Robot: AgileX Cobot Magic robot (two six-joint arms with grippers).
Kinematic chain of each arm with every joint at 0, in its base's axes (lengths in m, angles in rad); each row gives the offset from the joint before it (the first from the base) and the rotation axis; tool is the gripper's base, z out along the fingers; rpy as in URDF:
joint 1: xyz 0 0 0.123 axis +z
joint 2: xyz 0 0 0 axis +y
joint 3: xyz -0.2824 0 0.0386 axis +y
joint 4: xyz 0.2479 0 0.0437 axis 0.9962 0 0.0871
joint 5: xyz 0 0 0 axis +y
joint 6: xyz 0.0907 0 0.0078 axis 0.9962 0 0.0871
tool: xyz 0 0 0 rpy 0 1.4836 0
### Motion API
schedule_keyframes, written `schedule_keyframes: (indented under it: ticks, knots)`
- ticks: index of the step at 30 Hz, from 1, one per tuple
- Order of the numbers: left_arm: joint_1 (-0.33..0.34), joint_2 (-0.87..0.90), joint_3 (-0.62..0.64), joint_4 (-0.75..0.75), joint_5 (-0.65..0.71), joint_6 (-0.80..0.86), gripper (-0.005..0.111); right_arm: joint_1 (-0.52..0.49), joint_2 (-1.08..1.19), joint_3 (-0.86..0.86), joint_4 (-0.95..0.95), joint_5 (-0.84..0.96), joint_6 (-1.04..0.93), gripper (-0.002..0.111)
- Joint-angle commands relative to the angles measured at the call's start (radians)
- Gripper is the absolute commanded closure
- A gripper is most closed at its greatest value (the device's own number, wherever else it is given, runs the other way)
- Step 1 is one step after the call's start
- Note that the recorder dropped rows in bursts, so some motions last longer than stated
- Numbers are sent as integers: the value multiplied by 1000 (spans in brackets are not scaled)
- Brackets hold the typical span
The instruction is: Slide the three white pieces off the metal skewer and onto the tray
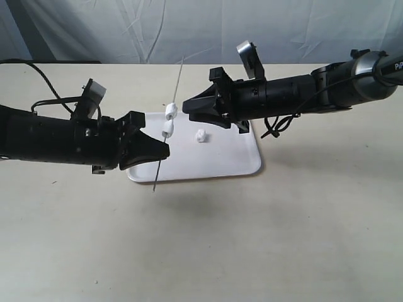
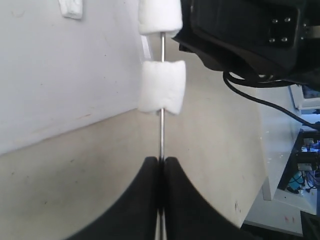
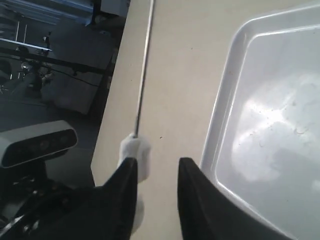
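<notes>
**A:** Where is the metal skewer (image 1: 175, 88)?

**B:** It stands tilted above a beige table (image 1: 264, 245), with its lower tip just past the near-left corner of the white tray (image 1: 220, 162). The left gripper (image 1: 165, 148) clamps the rod near that low end, its black fingers (image 2: 145, 200) pressed tight together on it.

**A:** And the marshmallow-like pieces?

**B:** Two are threaded on the skewer. The lower white piece (image 1: 167, 129) sits just above the left gripper's tips, with a short bare stretch of rod between them. The upper white piece (image 1: 170, 112) is right above it, a small gap apart. Above that, the rod is bare to its top. The third white piece (image 1: 201, 136) lies loose on the tray, apart from the skewer.

**A:** What about the other arm?

**B:** The right gripper (image 1: 186, 107) reaches in from the right with its jaws parted, holding nothing. Its tips are level with the upper white piece. One finger (image 3: 125, 185) is just beside that piece, but I cannot tell whether they touch.

**A:** Anything else nearby?

**B:** There is a grey camera (image 1: 93, 94) mounted on the left arm, and wrinkled pale cloth (image 1: 126, 25) hangs behind the table.
</notes>
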Motion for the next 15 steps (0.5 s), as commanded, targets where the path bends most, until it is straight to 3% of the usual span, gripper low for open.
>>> schedule_keyframes:
  ticks: [1,15]
  knots:
    - [-5,38,-3,0,0,-9,107,18,-2,-4,-12,21,0,80]
    - [-5,82,-10,0,82,25,107,39,-2,-4,-50,-69,2,80]
